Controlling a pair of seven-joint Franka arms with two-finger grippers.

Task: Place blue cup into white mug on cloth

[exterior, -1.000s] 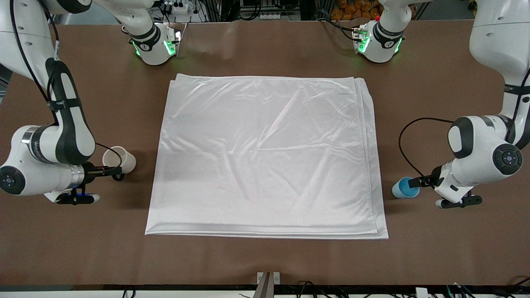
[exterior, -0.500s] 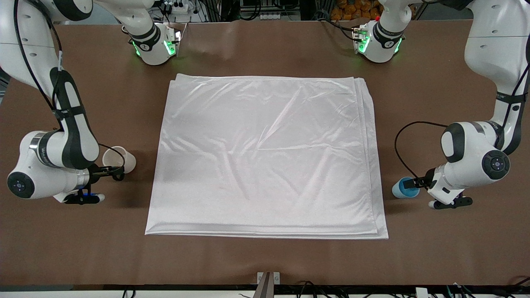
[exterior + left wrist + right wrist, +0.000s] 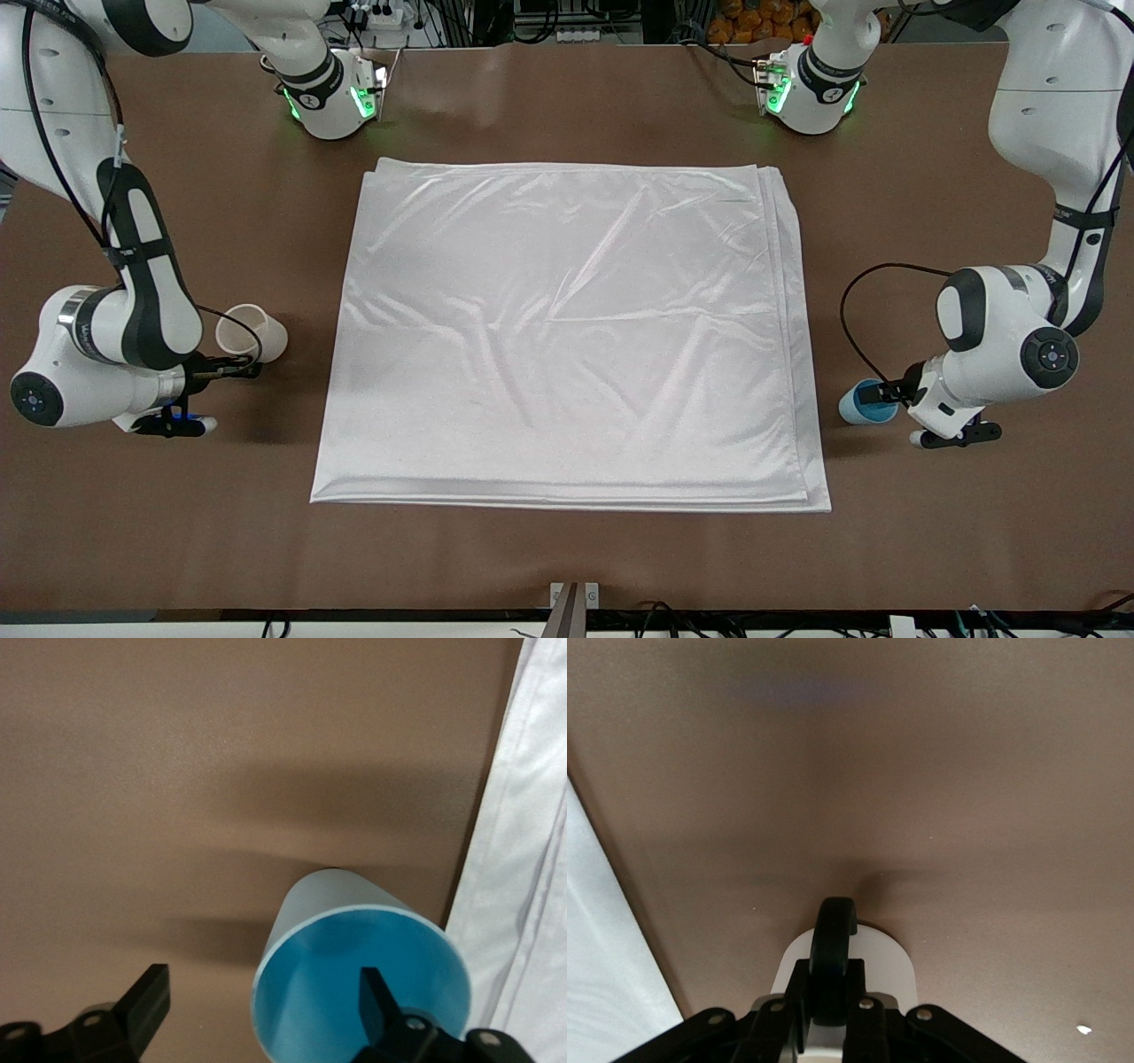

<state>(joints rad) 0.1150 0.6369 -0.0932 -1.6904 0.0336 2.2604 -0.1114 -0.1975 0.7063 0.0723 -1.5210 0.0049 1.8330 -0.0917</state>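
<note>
step: both pickups under way; neither cup nor mug is on the cloth yet, looks like the grasp stage for each arm.
left tool (image 3: pixel 257 1019): at the cup (image 3: pixel 864 403), fingers spread wide; one finger (image 3: pixel 376 1001) inside the rim, the other out past the wall, not pinched on it yet.
right tool (image 3: pixel 831 1005): fingers closed narrow on the mug's black handle (image 3: pixel 833 943), holding the mug (image 3: pixel 251 332).
cup: upright on the bare surface (image 3: pixel 567 549) just beside the cloth edge at the left arm's end, opening up, not on the cloth.
mug: tilted, mouth angled up and toward the right arm; near the cloth edge at the right arm's end, a gap between them. Can't tell if its base touches the surface.
cloth (image 3: pixel 567 337): flat in the middle, folded layers showing along the edges, soft wrinkles, nothing on it.
next move, my guess: right arm carries the mug over and sets it upright on the cloth; left closes on the cup wall, lifts, lines up over the mug mouth and lowers. Cup is only slightly narrower, so centring matters.
risk: satin looks slippery; mug could skid or tip when set down.
count: 1 cup, 1 mug, 1 cloth, 2 arms.
</note>
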